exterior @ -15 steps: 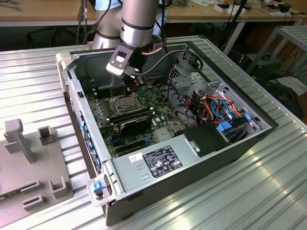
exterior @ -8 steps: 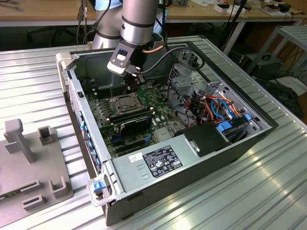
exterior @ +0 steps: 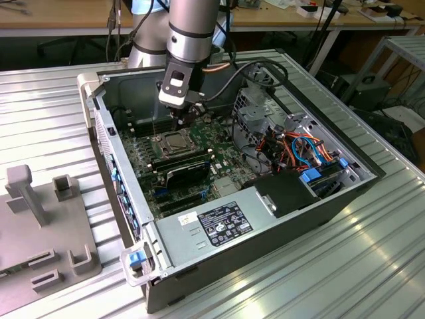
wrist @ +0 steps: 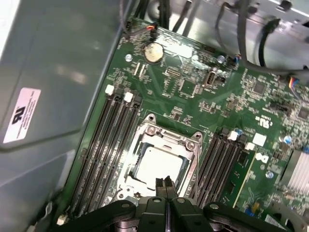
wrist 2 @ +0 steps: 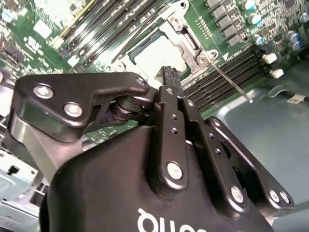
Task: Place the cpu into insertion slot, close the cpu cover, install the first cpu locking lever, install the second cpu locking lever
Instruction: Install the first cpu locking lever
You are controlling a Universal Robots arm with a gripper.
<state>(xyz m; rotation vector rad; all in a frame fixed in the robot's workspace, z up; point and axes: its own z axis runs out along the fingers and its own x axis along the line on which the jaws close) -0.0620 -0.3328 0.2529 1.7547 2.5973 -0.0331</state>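
**A:** Fingers [wrist: 161, 189] first: apart or together?

**B:** Together, tip pressed against tip, with nothing between them in the first wrist view. In the exterior view they reach down inside the open computer case [exterior: 279, 199], which sits on a ribbed metal worktop [exterior: 372, 266].

**A:** And the cpu?

**B:** Directly under the fingertips. The cpu [wrist: 159, 166] lies flat in the insertion slot [wrist: 150, 143], silver top up.

**A:** What about the cover?

**B:** The cpu cover [wrist: 170, 133] is down over the chip. Its frame runs around the edges and the metal top shows through the window. The fingertips sit at the frame's edge, but I cannot tell whether they touch it.

**A:** Any lever in sight?

**B:** One locking lever [wrist 2: 231, 83], a thin metal rod, sticks up free from a corner of the socket, off to one side of the fingers. In the exterior view it is a thin upright line just beside them.

**A:** What else is close by?

**B:** Black memory slots [wrist: 104, 150] run along both sides of the fingers. A coin battery [wrist: 153, 52] lies on the green motherboard [wrist: 193, 87], well beyond the tips. A grey fixture plate [exterior: 40, 226] rests on the worktop outside the case, well away from the fingers.
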